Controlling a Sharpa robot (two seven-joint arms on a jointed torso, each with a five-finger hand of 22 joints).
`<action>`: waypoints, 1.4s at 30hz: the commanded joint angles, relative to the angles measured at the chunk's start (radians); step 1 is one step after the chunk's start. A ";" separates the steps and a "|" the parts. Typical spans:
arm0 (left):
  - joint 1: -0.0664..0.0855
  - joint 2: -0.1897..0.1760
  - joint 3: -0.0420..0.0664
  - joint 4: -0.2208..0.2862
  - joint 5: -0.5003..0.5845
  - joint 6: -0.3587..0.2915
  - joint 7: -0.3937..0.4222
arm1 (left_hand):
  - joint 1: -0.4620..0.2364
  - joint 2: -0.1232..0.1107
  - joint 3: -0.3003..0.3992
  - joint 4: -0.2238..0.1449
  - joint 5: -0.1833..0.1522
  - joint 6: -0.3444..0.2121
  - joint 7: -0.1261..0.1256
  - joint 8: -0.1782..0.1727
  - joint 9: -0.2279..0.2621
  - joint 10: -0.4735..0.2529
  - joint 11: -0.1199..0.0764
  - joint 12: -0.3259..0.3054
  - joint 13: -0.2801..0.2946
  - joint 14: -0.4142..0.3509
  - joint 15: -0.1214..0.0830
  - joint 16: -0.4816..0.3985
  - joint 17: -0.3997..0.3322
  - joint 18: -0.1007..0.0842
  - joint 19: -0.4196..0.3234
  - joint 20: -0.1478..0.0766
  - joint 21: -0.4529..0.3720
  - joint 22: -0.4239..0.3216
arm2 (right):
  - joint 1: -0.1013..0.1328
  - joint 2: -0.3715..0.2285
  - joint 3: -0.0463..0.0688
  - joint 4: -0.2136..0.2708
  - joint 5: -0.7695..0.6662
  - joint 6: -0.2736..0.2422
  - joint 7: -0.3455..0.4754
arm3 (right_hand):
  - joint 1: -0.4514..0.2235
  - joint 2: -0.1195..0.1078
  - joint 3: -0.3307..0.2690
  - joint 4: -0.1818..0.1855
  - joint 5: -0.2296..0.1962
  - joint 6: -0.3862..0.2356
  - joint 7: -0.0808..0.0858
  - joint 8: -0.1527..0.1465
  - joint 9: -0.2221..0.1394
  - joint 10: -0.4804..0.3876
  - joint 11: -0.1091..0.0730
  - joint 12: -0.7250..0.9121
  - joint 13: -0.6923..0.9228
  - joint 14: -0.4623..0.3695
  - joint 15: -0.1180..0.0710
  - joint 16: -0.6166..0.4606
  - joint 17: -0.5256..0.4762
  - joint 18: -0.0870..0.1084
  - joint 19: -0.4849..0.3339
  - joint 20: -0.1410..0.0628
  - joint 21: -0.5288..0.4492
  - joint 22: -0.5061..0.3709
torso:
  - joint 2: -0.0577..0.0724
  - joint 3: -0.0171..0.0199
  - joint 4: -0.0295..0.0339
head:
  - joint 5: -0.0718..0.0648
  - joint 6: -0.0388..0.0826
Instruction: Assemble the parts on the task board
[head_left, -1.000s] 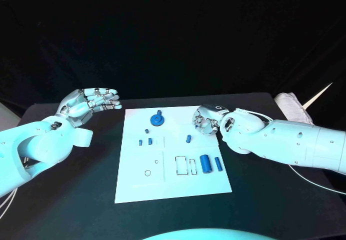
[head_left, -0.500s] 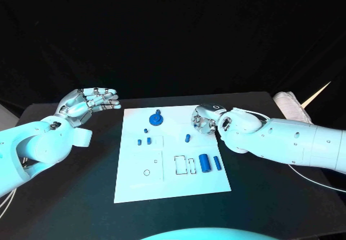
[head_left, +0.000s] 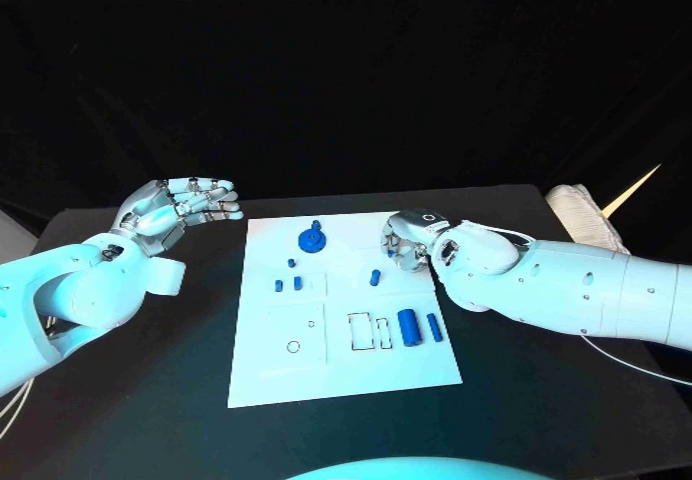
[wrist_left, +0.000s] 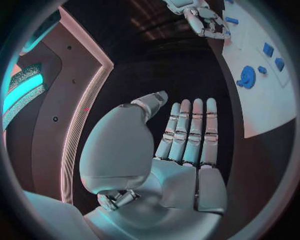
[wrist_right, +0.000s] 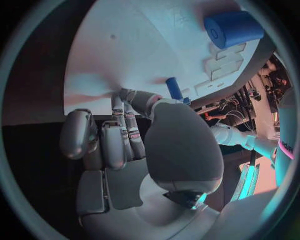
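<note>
Black worktop (head_left: 144, 400): right hand (head_left: 408, 241), fingers curled around a small blue piece, hangs just beside small blue peg (head_left: 376, 277); left hand (head_left: 176, 207) empty, farther.

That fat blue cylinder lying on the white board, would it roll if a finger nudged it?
Probably: the blue cylinder looks round and lies on its side on the flat task board. It looks like rigid plastic, likely light. Its smooth surface might slip between fingers.

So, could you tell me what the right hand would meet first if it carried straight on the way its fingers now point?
Most likely the small blue peg on the white task board: in the right wrist view the right hand has its fingers curled toward it, with the fingertips close beside it. Whether they already touch is unclear.
</note>
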 joint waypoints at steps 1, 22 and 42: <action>0.000 0.003 0.001 0.002 0.004 0.000 0.001 | 0.011 0.004 -0.001 -0.001 -0.001 0.003 0.001 0.006 0.001 -0.005 0.003 -0.005 0.001 -0.007 0.004 -0.004 0.001 0.012 0.006 0.000 -0.004 -0.002 | -0.010 0.007 -0.006 0.005 -0.031 -0.025 -0.020 | -0.004 0.012 0.001 -0.010 0.005 0.007 -0.001 0.005 0.002 0.024 -0.016 0.000 0.003 0.030 -0.007 -0.006 -0.002 0.010 0.002 -0.007 0.007 0.039 | 0.000 0.0002 -0.0002 | 0.000 0.003; 0.000 0.005 0.001 -0.005 0.004 0.002 -0.006 | 0.012 0.005 -0.001 -0.001 0.000 0.003 0.001 0.007 0.001 -0.006 0.004 -0.005 0.001 -0.008 0.004 -0.004 0.002 0.012 0.007 0.000 -0.005 -0.003 | -0.007 -0.020 -0.003 0.046 0.029 -0.088 -0.014 | -0.012 0.014 0.004 -0.014 0.007 0.011 -0.003 0.006 0.005 0.035 -0.018 -0.004 0.001 0.031 -0.009 -0.005 -0.001 0.006 0.009 -0.009 0.026 0.050 | 0.002 -0.0001 -0.0015 | 0.003 0.003; 0.000 0.004 0.001 -0.014 0.004 0.001 -0.008 | 0.012 0.004 -0.002 -0.002 0.000 0.003 0.001 0.007 0.001 -0.007 0.004 -0.005 0.001 -0.008 0.004 -0.005 0.002 0.012 0.008 0.000 -0.006 -0.003 | 0.025 -0.078 0.010 0.144 0.068 -0.108 -0.009 | -0.014 0.013 0.004 -0.015 0.008 0.011 -0.003 0.006 0.006 0.036 -0.019 -0.006 0.000 0.031 -0.009 -0.006 -0.003 0.006 0.010 -0.010 0.029 0.052 | 0.000 0.0004 -0.0017 | 0.005 0.006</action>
